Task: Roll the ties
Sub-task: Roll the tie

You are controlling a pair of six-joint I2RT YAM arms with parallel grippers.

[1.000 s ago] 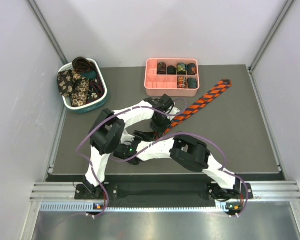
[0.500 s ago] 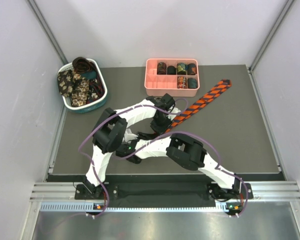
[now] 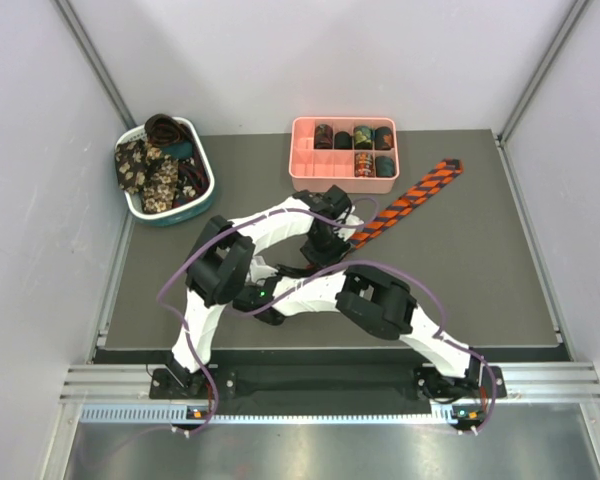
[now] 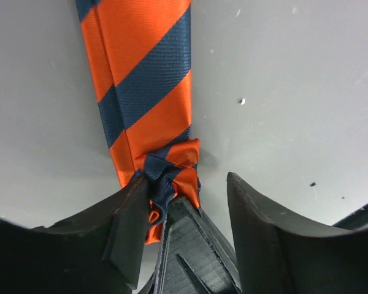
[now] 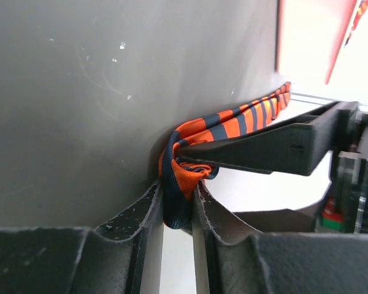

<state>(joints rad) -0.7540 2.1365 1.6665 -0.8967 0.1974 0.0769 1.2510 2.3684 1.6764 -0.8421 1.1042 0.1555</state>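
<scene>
Striped tie (image 4: pixel 144 92) end: right jaws now pinch it, left jaws widened.

one striped tie (image 3: pixel 408 205), six coiled ties (image 3: pixel 362 136), one tray (image 3: pixel 320 184), one basket (image 3: pixel 172 214)

A pink tray (image 3: pixel 340 185) sits at the grey tabletop's (image 3: pixel 460 270) far edge, a white-and-teal basket (image 3: pixel 175 215) well to its left.

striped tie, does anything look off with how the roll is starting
Yes. The near end of the striped tie is a crumpled, lopsided wad rather than a flat coil. It is pinched in the right gripper, and the left gripper stands open around it.
</scene>
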